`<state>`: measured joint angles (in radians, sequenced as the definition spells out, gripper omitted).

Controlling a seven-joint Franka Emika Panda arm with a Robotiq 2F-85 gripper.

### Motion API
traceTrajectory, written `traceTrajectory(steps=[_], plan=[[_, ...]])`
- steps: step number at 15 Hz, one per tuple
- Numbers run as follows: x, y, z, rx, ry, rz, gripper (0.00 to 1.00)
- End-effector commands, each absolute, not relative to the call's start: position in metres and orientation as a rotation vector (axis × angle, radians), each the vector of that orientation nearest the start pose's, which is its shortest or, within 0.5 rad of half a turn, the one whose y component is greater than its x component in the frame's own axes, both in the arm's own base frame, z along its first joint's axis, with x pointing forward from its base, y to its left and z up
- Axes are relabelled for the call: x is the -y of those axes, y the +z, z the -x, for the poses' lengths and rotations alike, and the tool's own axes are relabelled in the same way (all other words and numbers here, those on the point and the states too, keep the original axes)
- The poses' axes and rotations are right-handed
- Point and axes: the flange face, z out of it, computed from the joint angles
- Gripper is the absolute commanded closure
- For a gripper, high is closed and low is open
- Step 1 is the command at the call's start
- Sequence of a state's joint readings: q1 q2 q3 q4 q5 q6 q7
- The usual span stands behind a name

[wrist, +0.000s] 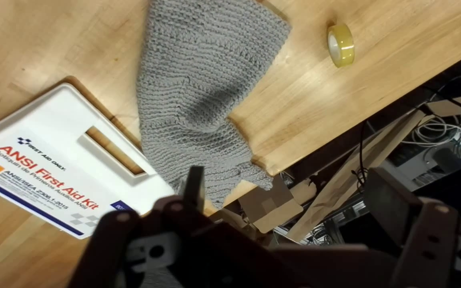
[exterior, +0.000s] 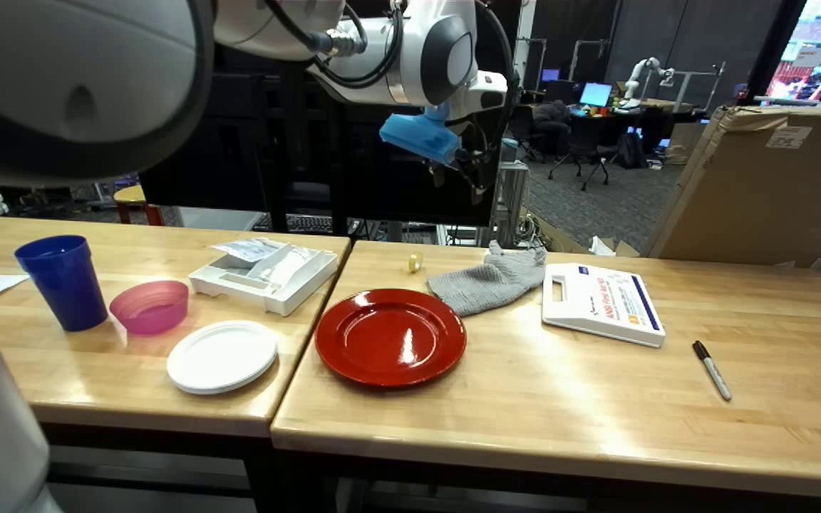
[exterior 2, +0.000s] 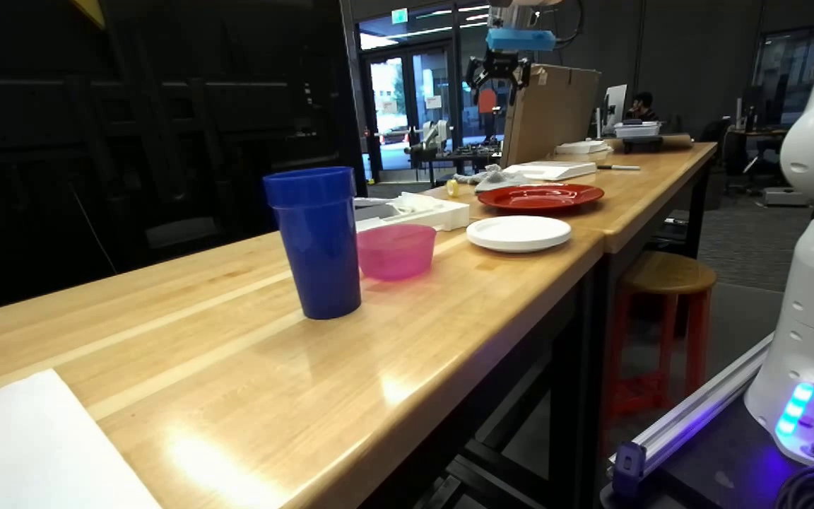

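My gripper (wrist: pixel 292 192) is open with nothing between its fingers. It hangs in the air above the table's far edge, as both exterior views show (exterior: pixel 462 174) (exterior 2: pixel 495 88). Nearest below it is a grey knitted cloth (wrist: pixel 198 80), lying crumpled by the edge (exterior: pixel 489 285). A white first aid kit (wrist: pixel 54 172) lies flat beside the cloth (exterior: pixel 599 303). A small yellow tape roll (wrist: pixel 341 45) stands on its rim on the cloth's other side (exterior: pixel 415 262). A glossy red plate (exterior: pixel 390 338) lies in front of the cloth and is out of the wrist view.
A black marker (exterior: pixel 712 370) lies to the right of the kit. On the adjoining table are white plates (exterior: pixel 222 356), a pink bowl (exterior: pixel 150 306), a blue cup (exterior: pixel 65 285) and an open white case (exterior: pixel 268 274). A large cardboard box (exterior: pixel 760 192) and dark screens stand behind.
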<state>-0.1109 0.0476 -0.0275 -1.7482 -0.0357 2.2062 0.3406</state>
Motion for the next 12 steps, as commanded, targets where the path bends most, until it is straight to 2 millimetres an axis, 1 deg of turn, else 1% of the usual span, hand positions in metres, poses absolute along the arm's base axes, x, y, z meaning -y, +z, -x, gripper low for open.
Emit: traceTrajectory(steps=[1, 4, 7, 9, 12], plan=[[0.090, 0.571, -0.623, -0.705, -0.642, 2.977, 0.00], [0.091, 0.557, -0.631, -0.705, -0.623, 2.979, 0.00], [0.092, 0.538, -0.640, -0.696, -0.596, 2.993, 0.00], [0.095, 0.526, -0.646, -0.706, -0.607, 3.002, 0.00], [0.100, 0.513, -0.652, -0.710, -0.633, 3.004, 0.00]])
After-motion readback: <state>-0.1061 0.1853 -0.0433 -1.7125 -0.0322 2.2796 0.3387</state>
